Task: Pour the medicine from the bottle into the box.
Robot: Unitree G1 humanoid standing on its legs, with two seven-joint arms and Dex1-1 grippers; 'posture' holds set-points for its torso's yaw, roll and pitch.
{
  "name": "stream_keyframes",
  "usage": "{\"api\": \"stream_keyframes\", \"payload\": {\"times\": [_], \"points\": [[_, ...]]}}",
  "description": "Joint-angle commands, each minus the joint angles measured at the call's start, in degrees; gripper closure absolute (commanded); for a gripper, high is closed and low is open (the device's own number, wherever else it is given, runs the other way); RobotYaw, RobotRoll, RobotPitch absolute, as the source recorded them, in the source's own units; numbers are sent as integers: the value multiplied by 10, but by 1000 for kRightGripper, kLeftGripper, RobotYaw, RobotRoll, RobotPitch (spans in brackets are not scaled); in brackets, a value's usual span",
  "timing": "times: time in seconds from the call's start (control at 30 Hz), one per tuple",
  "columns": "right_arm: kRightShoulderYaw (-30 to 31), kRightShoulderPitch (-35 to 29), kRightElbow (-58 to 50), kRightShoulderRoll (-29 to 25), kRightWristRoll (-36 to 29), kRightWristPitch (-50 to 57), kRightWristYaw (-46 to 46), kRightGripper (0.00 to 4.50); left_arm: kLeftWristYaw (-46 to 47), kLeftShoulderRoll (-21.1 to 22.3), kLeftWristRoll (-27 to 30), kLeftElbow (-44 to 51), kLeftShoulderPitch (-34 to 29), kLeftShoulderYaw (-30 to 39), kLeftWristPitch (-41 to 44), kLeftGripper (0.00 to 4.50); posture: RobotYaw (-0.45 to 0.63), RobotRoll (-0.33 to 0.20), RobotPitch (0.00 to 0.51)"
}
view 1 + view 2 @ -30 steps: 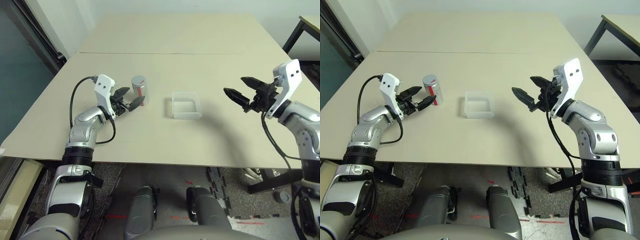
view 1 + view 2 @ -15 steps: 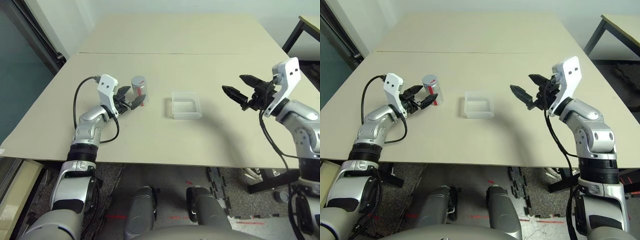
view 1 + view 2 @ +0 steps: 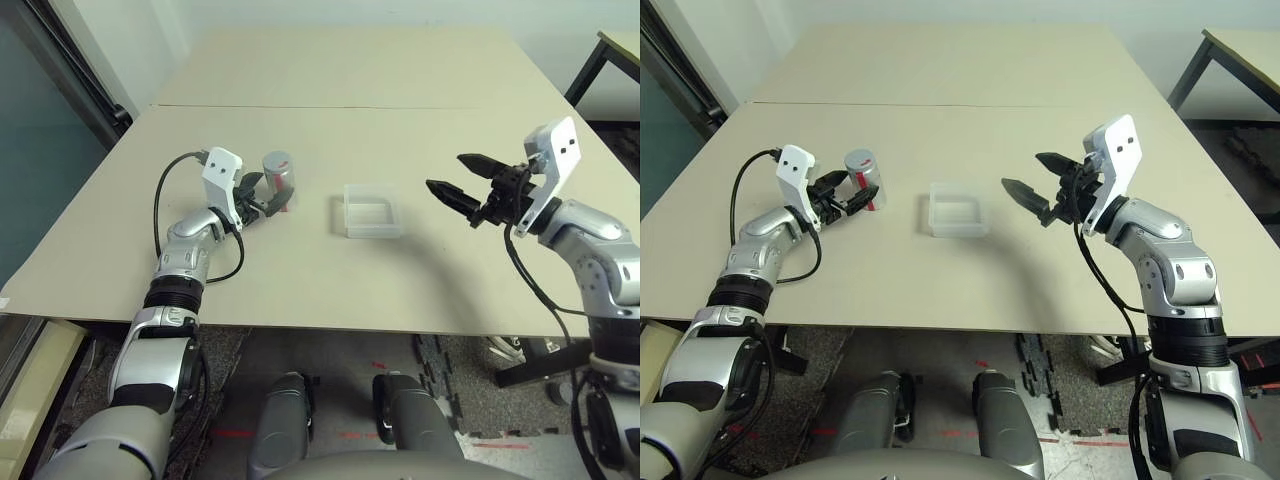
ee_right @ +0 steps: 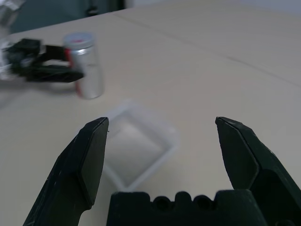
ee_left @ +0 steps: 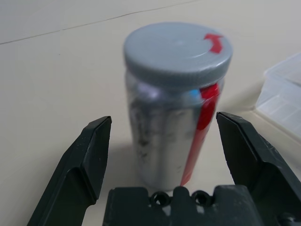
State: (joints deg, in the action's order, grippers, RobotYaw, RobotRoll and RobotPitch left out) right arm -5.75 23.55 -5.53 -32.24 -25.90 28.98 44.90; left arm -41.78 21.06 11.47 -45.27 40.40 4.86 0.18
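The bottle [image 3: 278, 180] stands upright on the table, silver-grey with a red stripe and its grey cap on. My left gripper [image 3: 262, 195] is open, with one finger on each side of the bottle [image 5: 176, 108] and a gap on both sides. The box [image 3: 372, 211], a shallow clear square tray, lies right of the bottle. My right gripper [image 3: 447, 172] hovers open above the table just right of the box [image 4: 136, 146], pointing toward it and holding nothing. The medicine is hidden.
The beige table [image 3: 330, 280] has a seam [image 3: 330, 107] running across behind the objects. A dark table leg [image 3: 590, 70] stands at the far right. The left edge of the table drops off beside a dark panel [image 3: 40, 170].
My left gripper has moved forward so that its fingers now flank the bottle. My right gripper has moved left, closer to the box. Bottle and box have stayed put.
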Motion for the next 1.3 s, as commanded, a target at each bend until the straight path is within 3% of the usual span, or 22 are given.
{"api": "stream_keyframes", "payload": {"times": [0.03, 0.73, 0.83, 0.93, 1.3], "points": [[20, 5, -12, -6, 1, 9, 14, 0, -8, -4, -13, -29, 17, -8, -12, 37, -73, 0, 97], [31, 23, -11, -12, 2, 23, 25, 0, -7, -23, -39, -132, 62, -13, -57, 37, -92, 0, 91], [33, 25, -6, -11, 4, 20, 27, 0, -4, -25, -41, -135, 62, -14, -58, 675, -90, 0, 90], [35, 29, -3, -10, 5, 20, 28, 0, 1, -26, -42, -137, 63, -14, -60, 1654, -87, 0, 88], [41, 58, 17, -15, 8, 18, 52, 0, -32, -16, -34, -114, 79, -12, -50, 1675, -66, 0, 76]]}}
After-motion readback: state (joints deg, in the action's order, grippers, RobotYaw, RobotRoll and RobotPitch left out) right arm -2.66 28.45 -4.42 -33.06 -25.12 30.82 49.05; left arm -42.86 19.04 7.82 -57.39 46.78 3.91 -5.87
